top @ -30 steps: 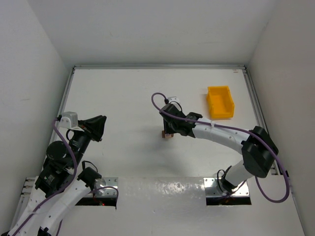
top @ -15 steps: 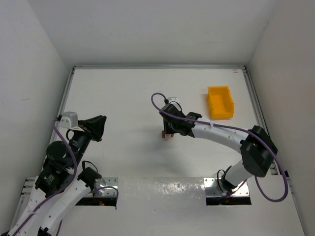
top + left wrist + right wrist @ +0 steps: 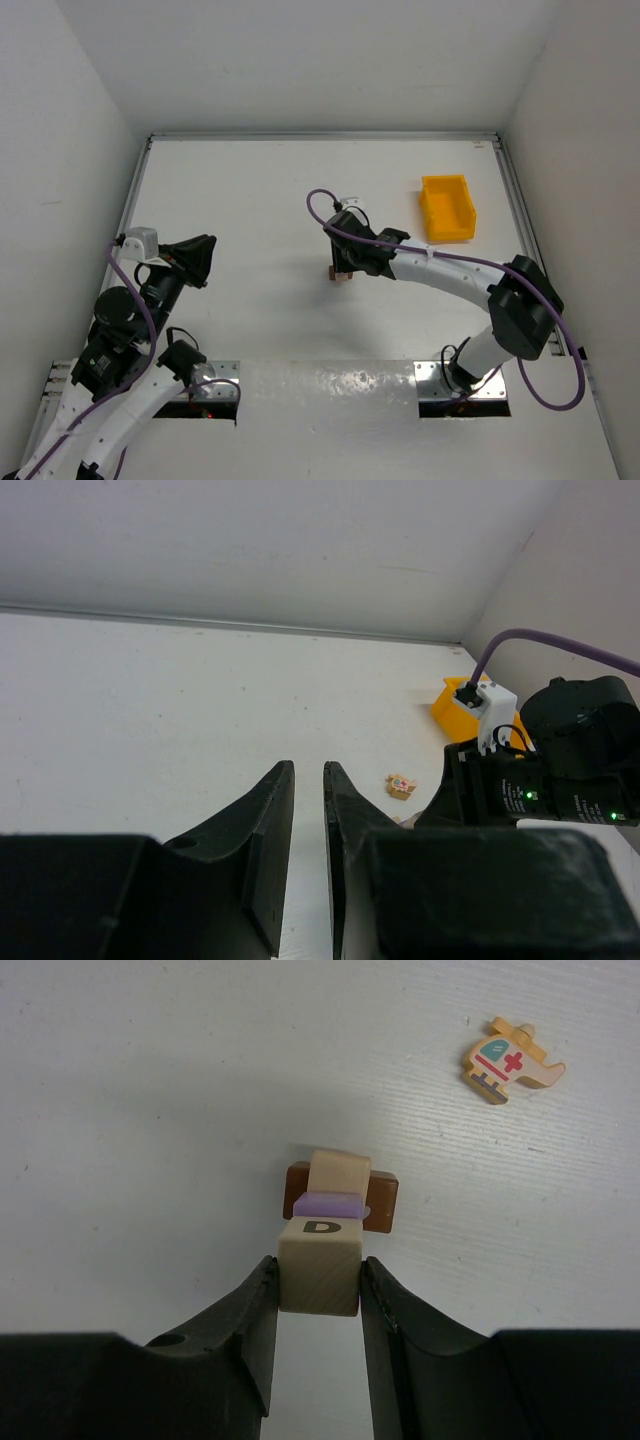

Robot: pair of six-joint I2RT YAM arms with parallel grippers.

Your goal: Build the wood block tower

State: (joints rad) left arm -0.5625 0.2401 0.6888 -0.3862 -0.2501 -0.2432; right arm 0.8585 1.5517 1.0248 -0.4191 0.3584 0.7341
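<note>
In the right wrist view my right gripper [image 3: 318, 1266] is shut on a light tan cube marked "D" [image 3: 319, 1278]. It holds the cube right over a small stack: a dark brown block [image 3: 384, 1202] at the bottom, a tan block [image 3: 339, 1171] and a purple piece [image 3: 328, 1203]. In the top view the stack [image 3: 340, 275] shows at the table's middle, under my right gripper [image 3: 343, 264]. My left gripper [image 3: 208, 258] hangs far to the left, its jaws nearly together and empty [image 3: 308, 772].
A small wooden helicopter piece [image 3: 511, 1062] lies on the table beyond the stack, also seen in the left wrist view [image 3: 401, 786]. A yellow plastic bin [image 3: 447, 208] stands at the back right. White walls enclose the table.
</note>
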